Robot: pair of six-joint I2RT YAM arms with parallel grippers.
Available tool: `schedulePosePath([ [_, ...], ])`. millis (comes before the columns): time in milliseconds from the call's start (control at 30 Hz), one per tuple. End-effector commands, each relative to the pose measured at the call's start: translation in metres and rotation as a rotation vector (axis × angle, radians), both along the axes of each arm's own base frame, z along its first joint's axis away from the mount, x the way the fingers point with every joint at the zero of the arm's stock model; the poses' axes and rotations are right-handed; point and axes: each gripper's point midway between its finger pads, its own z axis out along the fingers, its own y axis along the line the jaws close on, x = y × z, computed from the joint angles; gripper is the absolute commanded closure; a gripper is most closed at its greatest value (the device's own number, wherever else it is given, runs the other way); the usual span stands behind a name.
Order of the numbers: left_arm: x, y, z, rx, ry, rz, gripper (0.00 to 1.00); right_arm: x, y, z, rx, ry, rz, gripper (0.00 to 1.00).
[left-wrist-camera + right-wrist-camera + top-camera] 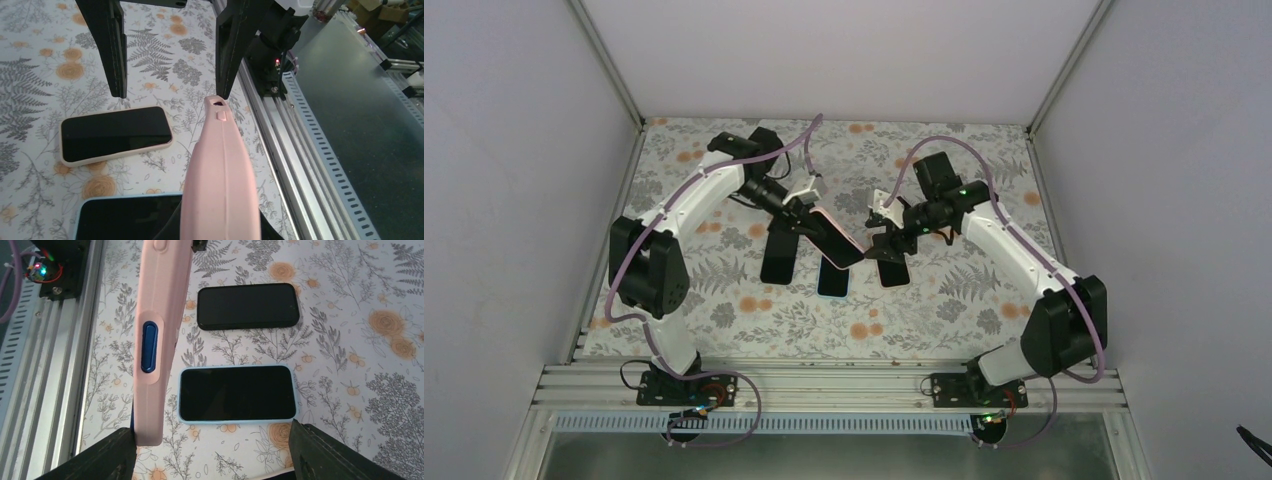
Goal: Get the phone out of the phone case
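Observation:
A phone in a pink phone case [839,240] hangs tilted above the table, with my left gripper [809,207] shut on its upper end. In the left wrist view the pink case [220,175] runs away from the camera, edge up. In the right wrist view the same case [157,335] shows its side, with the phone's blue button [149,347] in a cutout. My right gripper [886,238] is open at the case's lower end. That end sits just inside its left finger [100,460]; the right finger [335,455] stands far off.
Three other phones lie screen up on the floral table: a black one [247,305], a light-blue-cased one [237,392] and a cream-cased one [115,134] under the right gripper. The aluminium rail [295,150] runs along the near table edge.

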Motion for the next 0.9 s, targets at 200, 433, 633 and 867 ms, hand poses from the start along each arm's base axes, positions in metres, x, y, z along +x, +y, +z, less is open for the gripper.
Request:
schedulePosePath([
  [200, -0.013, -0.009, 0.035, -0.145, 0.000, -0.034, 0.98, 0.078, -0.008, -0.003, -0.078, -0.187, -0.285, 0.23],
  [433, -0.013, -0.014, 0.046, -0.197, 0.010, -0.043, 0.98, 0.073, 0.013, 0.000, -0.080, -0.173, -0.235, 0.22],
  [633, -0.011, -0.017, 0.048, -0.224, 0.029, -0.045, 0.98, 0.039, 0.063, 0.025, 0.009, -0.124, -0.105, 0.22],
  [867, -0.018, -0.016, 0.072, -0.290, 0.012, -0.053, 0.98, 0.043, 0.094, 0.039, 0.135, -0.078, -0.055, 0.22],
])
